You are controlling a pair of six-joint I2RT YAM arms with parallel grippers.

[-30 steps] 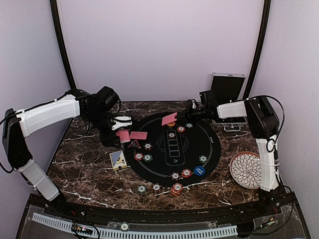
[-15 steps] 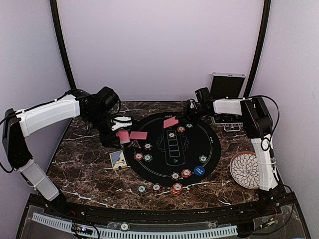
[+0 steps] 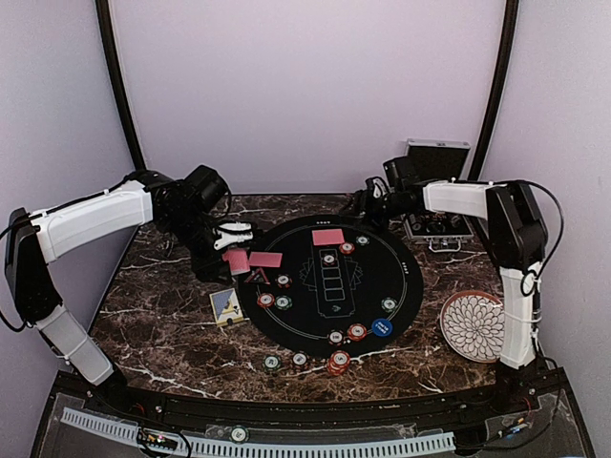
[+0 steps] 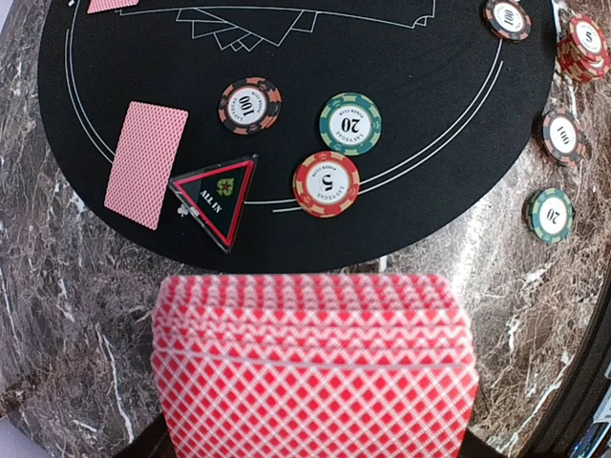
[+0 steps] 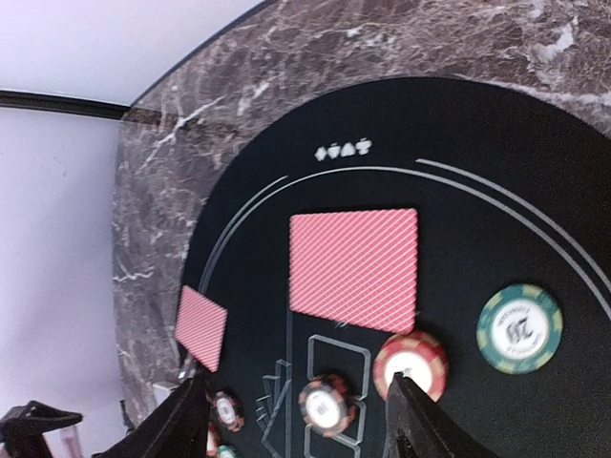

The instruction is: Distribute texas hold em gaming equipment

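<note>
One red, lattice-backed card [image 5: 354, 271] lies flat on the far part of the round black mat [image 5: 535, 210], just beyond striped round chips [image 5: 410, 364]. The right gripper [image 5: 304, 422] hangs above it, jaws apart and empty. The left gripper [image 3: 233, 250] clamps the squared deck [image 4: 315, 367] at the mat's left edge, near a triangular marker [image 4: 218, 198], over the veined brown marble table [image 4: 57, 315].

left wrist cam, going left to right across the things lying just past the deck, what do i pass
single red-backed card → ALL IN triangular marker → red 5 chip → green chip on the marble; the deck of red-backed cards fills only the middle of the bottom, so it is left out
</note>
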